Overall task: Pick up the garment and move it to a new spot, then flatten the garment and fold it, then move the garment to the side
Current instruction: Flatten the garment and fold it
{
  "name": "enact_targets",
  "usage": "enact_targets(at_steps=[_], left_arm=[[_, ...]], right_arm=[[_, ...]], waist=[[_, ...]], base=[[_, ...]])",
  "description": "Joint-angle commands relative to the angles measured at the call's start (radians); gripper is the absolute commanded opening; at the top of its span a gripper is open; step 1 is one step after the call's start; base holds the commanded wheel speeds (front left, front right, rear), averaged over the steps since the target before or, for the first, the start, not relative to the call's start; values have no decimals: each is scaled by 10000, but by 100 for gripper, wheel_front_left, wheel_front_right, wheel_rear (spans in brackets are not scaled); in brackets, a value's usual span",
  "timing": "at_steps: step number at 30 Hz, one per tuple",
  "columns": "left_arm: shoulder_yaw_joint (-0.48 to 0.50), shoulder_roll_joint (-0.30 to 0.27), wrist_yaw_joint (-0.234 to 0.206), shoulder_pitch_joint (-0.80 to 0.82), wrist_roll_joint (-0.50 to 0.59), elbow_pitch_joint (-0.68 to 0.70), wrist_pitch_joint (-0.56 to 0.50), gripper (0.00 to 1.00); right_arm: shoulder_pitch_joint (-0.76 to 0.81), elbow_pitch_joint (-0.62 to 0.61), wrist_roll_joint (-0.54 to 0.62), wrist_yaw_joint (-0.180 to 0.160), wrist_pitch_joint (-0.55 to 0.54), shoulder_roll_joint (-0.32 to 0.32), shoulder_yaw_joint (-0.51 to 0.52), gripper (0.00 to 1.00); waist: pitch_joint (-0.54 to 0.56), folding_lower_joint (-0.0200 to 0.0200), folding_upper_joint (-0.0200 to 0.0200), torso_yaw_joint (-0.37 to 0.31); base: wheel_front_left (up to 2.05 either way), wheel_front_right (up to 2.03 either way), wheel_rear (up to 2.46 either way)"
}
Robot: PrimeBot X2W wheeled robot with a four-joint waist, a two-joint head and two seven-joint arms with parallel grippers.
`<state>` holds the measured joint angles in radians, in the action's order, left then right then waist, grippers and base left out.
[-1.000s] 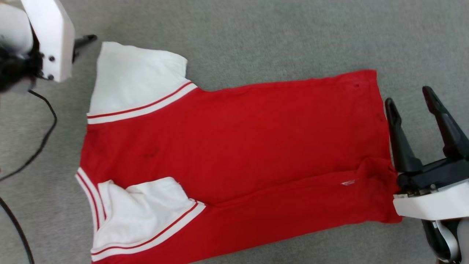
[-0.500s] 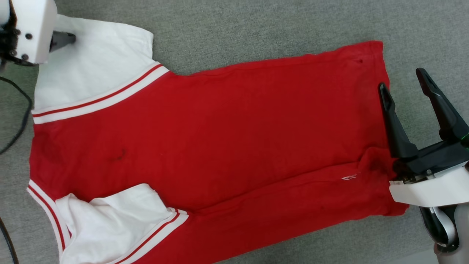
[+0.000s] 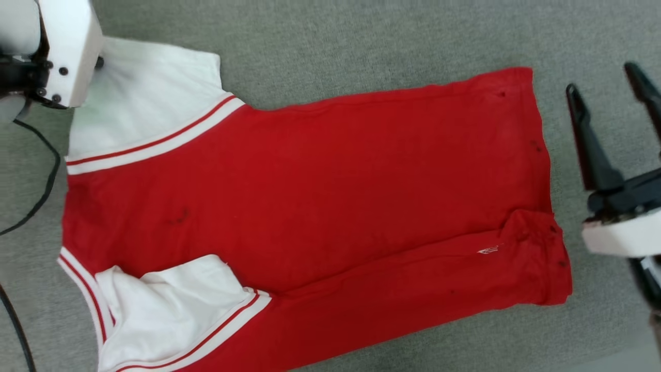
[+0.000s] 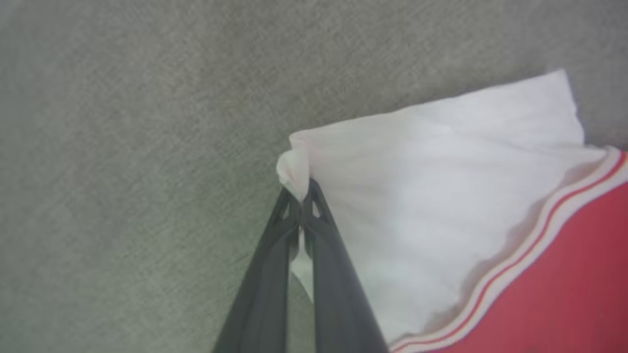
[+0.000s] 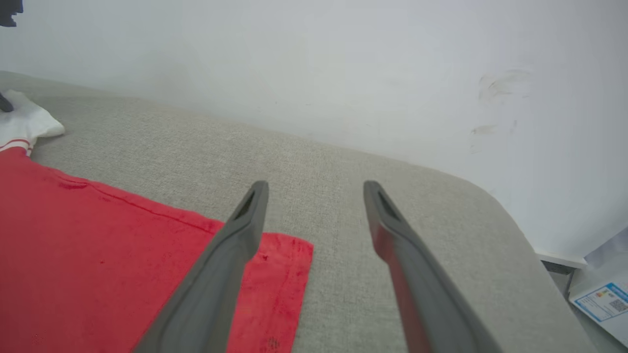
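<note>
Backing off from the hem, the right hand now stands apart from the cloth, over bare grey cushion. Half a second ago its inner finger overlapped the garment's end. Its fingers are spread wide and hold nothing, and the right wrist view shows the same, the hand aimed past the hem's far corner toward the wall. The head camera has also shifted a little, so part of the change is not real motion.

The garment lies spread lengthwise on the cushion, plain red face up, collar end to the left and hem to the right. The left hand is pinched tight on the outer corner of the far sleeve, which fans out taut from that grip. In the head view a white wrist housing covers those fingers.

This looks like the folding step, with the right side let go and the left gripping the far sleeve to fold it next. It is partly done: the edge of the near side, already folded in over the body, runs to a bunched lump at the hem's near corner. The near sleeve also lies crumpled inward over the body. Both belong to a fold already made, and the far side probably comes next.
</note>
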<state>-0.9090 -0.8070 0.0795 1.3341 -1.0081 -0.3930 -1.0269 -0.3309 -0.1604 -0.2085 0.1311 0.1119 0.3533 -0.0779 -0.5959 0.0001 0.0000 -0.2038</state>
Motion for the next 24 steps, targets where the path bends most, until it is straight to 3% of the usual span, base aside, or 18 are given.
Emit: enact_targets(at_steps=[1,2,3,8,14,19,24], left_arm=[[-23,45,60,-161,-28,-14,132,0],[-5,93,98,-209,-67,7,249,0],[-30,190,175,-345,-83,154,577,0],[-152,383,323,-597,-144,552,970,0],[-314,508,388,-800,-119,1244,1227,0],[-398,566,404,-728,-13,1806,1330,0],[-399,653,383,-574,82,2198,1377,0]], right_arm=[[-279,-26,3,-8,-198,233,29,100],[-444,-20,-90,-8,-451,443,-10,100],[-1027,185,-590,-8,-1554,1296,-181,100],[-1884,570,-2095,-8,-4369,3056,-1149,100],[-3122,959,-4121,-8,-7571,4727,-2725,100],[-4448,1423,-5413,-8,-9724,5317,-4102,100],[-5520,2557,-6172,-8,-11101,4851,-4739,100]], waist=[[322,-1,0,144],[455,-1,0,196],[822,-1,0,423],[1266,-1,0,834],[1350,-1,0,1277],[1169,-1,0,1588],[868,-1,0,1851]], base=[[0,0,0],[0,0,0],[0,0,0],[0,0,0],[0,0,0],[0,0,0],[0,0,0]])
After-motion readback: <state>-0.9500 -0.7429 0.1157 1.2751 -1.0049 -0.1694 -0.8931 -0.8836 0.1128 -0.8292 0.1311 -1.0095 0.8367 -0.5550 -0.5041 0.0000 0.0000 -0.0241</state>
